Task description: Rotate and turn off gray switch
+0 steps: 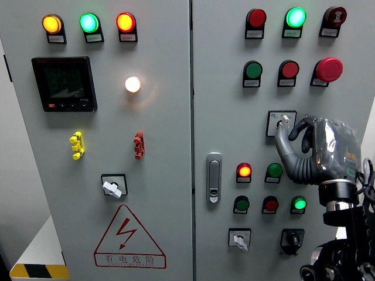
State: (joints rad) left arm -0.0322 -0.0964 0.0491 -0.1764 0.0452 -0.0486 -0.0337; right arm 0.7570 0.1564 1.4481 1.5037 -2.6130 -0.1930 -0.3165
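The gray switch (pixel 283 120) sits on a square plate on the right cabinet door, under the row of green and red buttons. Its pale knob shows at the plate's right side, and the lower part of the plate is hidden by fingers. My right hand (pixel 291 131) comes up from the lower right, with the thumb (pixel 282 140) below the knob and the curled index finger (pixel 300 126) at its right. The hand is partly open around the knob. My left hand is out of view.
Right door: a lit red lamp (pixel 244 171), green lamp (pixel 299 204), red mushroom button (pixel 329 69), a white rotary switch (pixel 239 240), a black one (pixel 292 238) and a door handle (pixel 214 177). Left door: a meter (pixel 64 84) and another white switch (pixel 112 187).
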